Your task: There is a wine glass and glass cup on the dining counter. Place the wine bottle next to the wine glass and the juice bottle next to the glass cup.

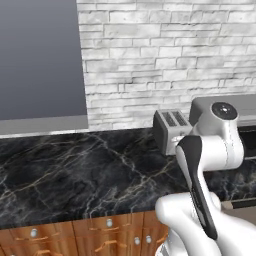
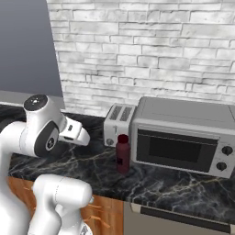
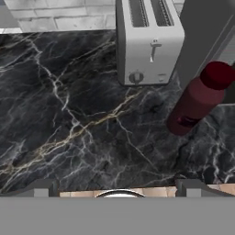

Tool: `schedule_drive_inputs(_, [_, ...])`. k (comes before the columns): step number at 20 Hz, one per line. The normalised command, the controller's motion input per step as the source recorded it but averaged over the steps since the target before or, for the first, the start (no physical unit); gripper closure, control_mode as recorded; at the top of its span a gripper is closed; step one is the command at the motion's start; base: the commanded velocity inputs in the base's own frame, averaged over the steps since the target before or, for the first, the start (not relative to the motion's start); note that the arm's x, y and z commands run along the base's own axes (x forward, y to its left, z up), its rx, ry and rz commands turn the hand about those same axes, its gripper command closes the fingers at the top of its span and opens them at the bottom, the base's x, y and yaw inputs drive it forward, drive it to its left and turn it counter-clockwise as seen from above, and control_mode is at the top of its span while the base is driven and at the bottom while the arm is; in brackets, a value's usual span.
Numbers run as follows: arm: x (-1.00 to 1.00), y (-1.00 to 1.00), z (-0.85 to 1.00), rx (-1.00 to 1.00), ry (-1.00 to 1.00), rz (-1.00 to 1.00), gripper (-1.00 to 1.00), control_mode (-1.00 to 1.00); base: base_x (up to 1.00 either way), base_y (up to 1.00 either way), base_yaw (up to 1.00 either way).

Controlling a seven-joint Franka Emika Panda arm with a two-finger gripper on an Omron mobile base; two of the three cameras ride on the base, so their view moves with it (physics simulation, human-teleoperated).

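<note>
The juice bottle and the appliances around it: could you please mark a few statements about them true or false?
1. The juice bottle stands upright on the black marble counter. True.
2. The juice bottle lies on top of the toaster. False: it stands on the counter in front of the toaster, beside the toaster oven.
3. The tool grips the juice bottle. False: the bottle stands apart from its finger tips.
4. The toaster sits left of the toaster oven in the right base view. True.

Glossy veined marble counter point(image 3: 69, 114), brushed-metal toaster point(image 3: 149, 43)
</note>
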Motion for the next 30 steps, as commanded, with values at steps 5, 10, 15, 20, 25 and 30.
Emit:
schedule_drive_inputs(5, [-0.14, 0.0, 0.36, 0.01, 0.18, -0.16, -1.0, -1.0, 0.0, 0.0, 0.0])
schedule_drive_inputs(10, [-0.19, -0.01, 0.29, 0.03, 0.2, -0.14, -1.0, -1.0, 0.0, 0.0, 0.0])
schedule_drive_inputs(15, [-0.26, -0.1, 0.17, 0.1, 0.13, -0.09, -1.0, -1.0, 0.0, 0.0, 0.0])
schedule_drive_inputs(20, [-0.28, -0.16, 0.08, 0.06, 0.07, -0.03, -1.0, -1.0, 0.0, 0.0, 0.0])
schedule_drive_inputs(25, [-0.28, -0.18, 0.04, 0.01, 0.03, -0.03, -1.0, -1.0, 0.0, 0.0, 0.0])
schedule_drive_inputs(30, [-0.17, -0.27, 0.0, 0.0, 0.0, -0.03, -1.0, -1.0, 0.0, 0.0, 0.0])
